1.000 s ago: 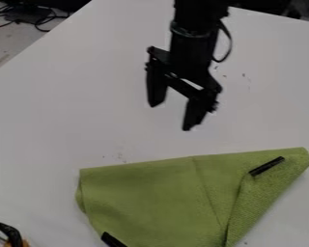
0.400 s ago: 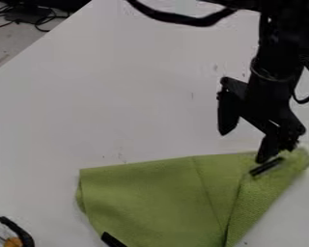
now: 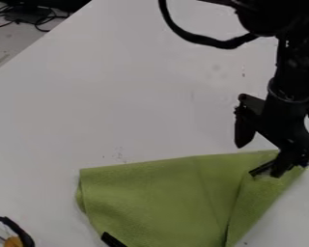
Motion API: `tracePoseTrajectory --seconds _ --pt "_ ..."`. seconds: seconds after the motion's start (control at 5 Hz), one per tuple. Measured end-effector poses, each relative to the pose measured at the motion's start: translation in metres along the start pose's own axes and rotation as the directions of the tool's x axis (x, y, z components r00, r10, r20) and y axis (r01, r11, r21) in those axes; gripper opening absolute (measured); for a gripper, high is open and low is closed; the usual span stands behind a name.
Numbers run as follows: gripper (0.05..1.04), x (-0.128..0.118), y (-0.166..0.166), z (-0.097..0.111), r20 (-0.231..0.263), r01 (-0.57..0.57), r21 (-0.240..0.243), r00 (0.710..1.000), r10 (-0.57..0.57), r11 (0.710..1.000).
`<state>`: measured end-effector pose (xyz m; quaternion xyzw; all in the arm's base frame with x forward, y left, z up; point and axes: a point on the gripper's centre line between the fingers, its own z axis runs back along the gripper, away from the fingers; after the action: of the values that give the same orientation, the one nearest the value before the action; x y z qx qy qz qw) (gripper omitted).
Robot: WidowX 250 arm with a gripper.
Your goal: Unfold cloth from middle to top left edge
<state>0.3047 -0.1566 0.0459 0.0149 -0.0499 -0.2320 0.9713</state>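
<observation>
Camera view: the black pincer, fingers spread apart, hangs at the right end of a folded green cloth, which lies across the white tabletop from bottom center to lower right of the frame.

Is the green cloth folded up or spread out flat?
Folded, at least partly: the green cloth has a flap lying over on its right side, with a slanting fold edge running down.

Black arm in from top right of view; wrist above pincer, which points down, fingers spread wide, one tip lower than other
</observation>
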Motion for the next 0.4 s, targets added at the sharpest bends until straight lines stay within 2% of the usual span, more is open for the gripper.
tracePoseTrajectory --seconds 0.4 --pt "0.997 0.0009 -0.0042 -0.0081 -0.008 0.012 0.002 1.000 -0.012 1.000"
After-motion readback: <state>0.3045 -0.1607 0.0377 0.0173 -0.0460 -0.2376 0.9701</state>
